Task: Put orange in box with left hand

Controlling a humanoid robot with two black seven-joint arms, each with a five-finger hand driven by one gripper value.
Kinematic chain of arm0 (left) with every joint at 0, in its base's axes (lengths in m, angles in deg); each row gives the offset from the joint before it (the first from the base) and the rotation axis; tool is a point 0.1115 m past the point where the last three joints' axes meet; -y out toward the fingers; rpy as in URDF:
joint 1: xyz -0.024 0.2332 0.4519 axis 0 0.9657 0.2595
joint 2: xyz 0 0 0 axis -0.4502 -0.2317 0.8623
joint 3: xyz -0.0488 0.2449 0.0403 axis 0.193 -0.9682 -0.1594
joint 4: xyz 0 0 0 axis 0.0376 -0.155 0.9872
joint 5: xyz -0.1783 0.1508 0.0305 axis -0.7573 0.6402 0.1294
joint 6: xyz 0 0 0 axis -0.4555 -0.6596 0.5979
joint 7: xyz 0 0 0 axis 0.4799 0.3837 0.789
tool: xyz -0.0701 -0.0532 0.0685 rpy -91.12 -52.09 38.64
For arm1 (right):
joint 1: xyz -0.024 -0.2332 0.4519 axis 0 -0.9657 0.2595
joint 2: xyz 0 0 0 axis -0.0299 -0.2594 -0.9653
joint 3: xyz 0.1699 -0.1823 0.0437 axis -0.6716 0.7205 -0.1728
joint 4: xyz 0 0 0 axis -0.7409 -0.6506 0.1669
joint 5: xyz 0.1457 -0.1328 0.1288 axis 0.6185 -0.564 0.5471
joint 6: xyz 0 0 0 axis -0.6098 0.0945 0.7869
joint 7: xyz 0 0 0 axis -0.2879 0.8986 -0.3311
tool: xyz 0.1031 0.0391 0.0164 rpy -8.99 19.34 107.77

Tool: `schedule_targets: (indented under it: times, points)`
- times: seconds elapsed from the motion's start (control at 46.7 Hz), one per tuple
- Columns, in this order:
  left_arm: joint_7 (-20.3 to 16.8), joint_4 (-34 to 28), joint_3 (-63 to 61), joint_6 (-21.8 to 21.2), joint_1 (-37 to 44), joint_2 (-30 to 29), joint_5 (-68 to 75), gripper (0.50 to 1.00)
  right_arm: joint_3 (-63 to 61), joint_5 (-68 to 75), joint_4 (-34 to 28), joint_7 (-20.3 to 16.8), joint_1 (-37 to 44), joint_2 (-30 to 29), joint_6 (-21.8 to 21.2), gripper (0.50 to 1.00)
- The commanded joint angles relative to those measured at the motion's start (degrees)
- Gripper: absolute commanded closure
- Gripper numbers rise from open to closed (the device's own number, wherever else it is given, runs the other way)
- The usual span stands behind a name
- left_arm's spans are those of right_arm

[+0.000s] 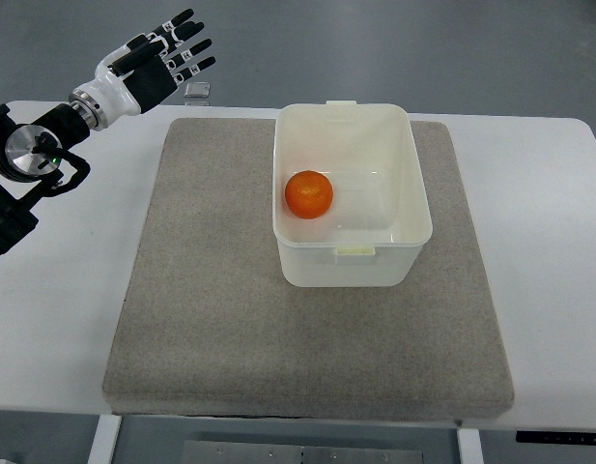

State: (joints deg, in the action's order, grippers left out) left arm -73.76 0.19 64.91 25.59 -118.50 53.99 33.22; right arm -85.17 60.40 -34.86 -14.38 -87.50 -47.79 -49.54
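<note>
Starting out at the far left: my left arm comes in from the edge at about nine o'clock, black joints and a silver round housing showing, angled up toward eleven o'clock. At its end, my left hand sits high at eleven o'clock, above the back corner of the table. The fingers are stretched out straight and a little fanned, pointing off toward one o'clock. Nothing in them, palm bare, hand wide open and well apart from the box. Just beside the fingertips, at the table's rear edge, there's a small clear square thing; I can't tell what it is.

Moving right: the grey mat covers most of the white table, a big felt-like square lying flat, with bare mat from six o'clock through nine.

And here's the centre: the white box stands upright on the mat, just past the middle toward one o'clock, lid off, a small clip tab on its near rim and another on its far rim. Inside it lies the orange, resting on the box floor against the left wall, at the nine o'clock side of the box interior. The rest of the box floor is bare white.

Further right, only plain mat and then the white tabletop out to three o'clock.
</note>
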Motion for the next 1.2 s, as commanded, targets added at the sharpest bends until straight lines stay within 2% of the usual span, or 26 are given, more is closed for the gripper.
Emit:
schedule_targets:
  times: [0.0,0.578,0.771,1.178]
  points:
    - [0.16,0.0,0.19,0.88,0.59,-0.9,-0.11,0.506,0.04,0.0,0.0,-0.02,0.0,0.0,0.0,0.574]
    - [-0.99,0.0,1.25,2.03,1.82,-0.64,0.68,0.506,0.04,0.0,0.0,-0.02,0.0,0.0,0.0,0.574]
    - [-0.99,0.08,1.25,5.98,3.05,-0.73,0.68,0.506,0.04,0.0,0.0,-0.02,0.0,0.0,0.0,0.574]
    - [-0.99,-3.96,1.95,8.27,3.05,-0.73,0.68,0.506,0.04,0.0,0.0,-0.02,0.0,0.0,0.0,0.574]
